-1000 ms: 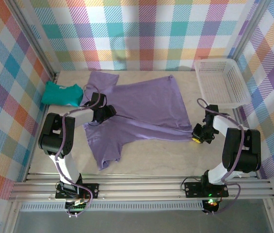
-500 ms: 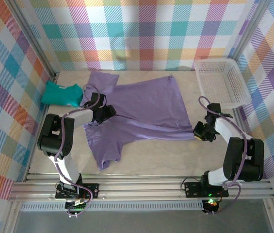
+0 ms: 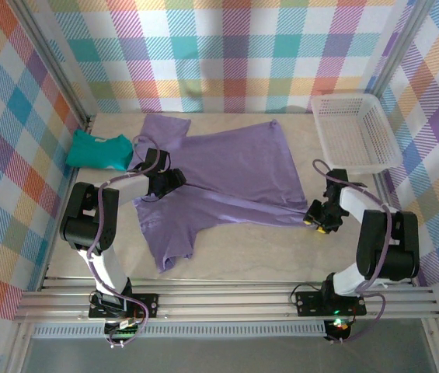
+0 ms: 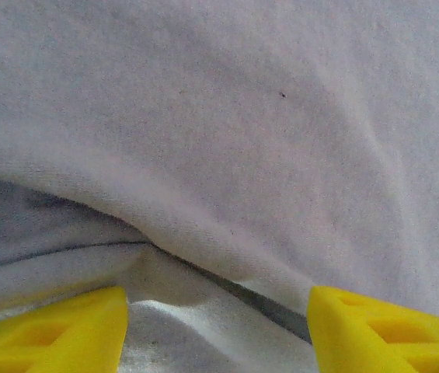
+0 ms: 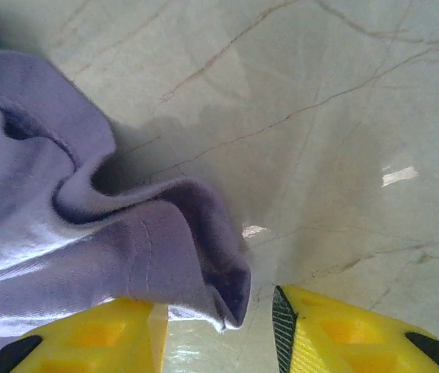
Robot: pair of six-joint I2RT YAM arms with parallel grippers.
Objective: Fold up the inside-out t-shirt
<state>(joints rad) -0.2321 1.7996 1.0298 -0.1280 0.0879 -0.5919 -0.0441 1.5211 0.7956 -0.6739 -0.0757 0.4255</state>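
Observation:
The inside-out t-shirt [image 3: 235,171] is lavender and lies spread across the middle of the table, with one sleeve towards the near left. My left gripper [image 3: 174,179] rests low on its left part. In the left wrist view this gripper [image 4: 217,311] is open, its yellow fingers wide apart over a fold of the shirt [image 4: 242,140]. My right gripper [image 3: 315,220] is at the shirt's right corner. It stands open [image 5: 219,326]: the hemmed corner [image 5: 165,249] droops against the left finger, with a gap to the right finger.
A white mesh basket [image 3: 355,130] stands at the back right. A folded teal garment [image 3: 99,150] lies at the back left, close to the left arm. Plaid walls close in three sides. Bare marble tabletop [image 5: 320,116] lies right of the shirt corner.
My right gripper has opened and let go of the shirt's right corner, shifting slightly. The left arm and the shirt's lay have not changed.

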